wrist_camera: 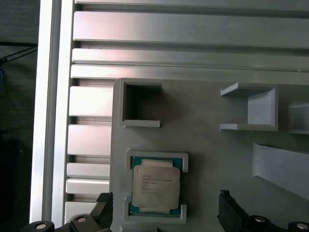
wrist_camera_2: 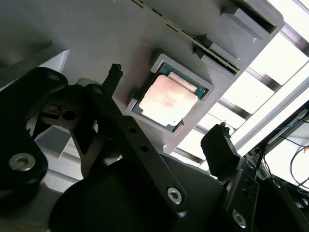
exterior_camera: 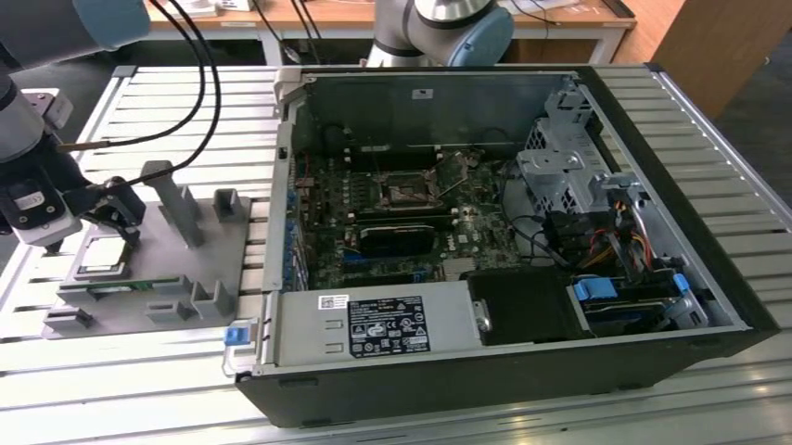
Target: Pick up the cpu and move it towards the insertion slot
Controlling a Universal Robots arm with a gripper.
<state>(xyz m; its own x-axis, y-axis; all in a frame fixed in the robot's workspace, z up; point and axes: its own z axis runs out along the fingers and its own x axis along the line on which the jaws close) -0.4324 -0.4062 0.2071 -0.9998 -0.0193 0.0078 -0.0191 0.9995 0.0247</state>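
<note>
The cpu [exterior_camera: 104, 259] lies flat in a square pocket of the grey holder plate [exterior_camera: 198, 264] at the exterior view's left, silvery top up. My gripper [exterior_camera: 114, 219] hangs just above it, open and holding nothing. In both wrist views the black fingertips [wrist_camera_2: 114, 73] [wrist_camera: 103, 202] stand apart on opposite sides of the cpu [wrist_camera_2: 168, 100] [wrist_camera: 156, 186], with the gripper [wrist_camera_2: 166, 107] [wrist_camera: 165, 200] centred over it. The insertion slot [exterior_camera: 405, 193] is the small square socket on the motherboard inside the open computer case, well off to the exterior view's right of the gripper.
The black computer case [exterior_camera: 495, 371] lies open on a slatted aluminium table [exterior_camera: 161, 102]. A narrow green circuit strip [exterior_camera: 118, 286] sits in the holder plate near the cpu, with upright grey posts [exterior_camera: 173, 199] beside it. Another arm's base [exterior_camera: 446, 28] stands behind the case.
</note>
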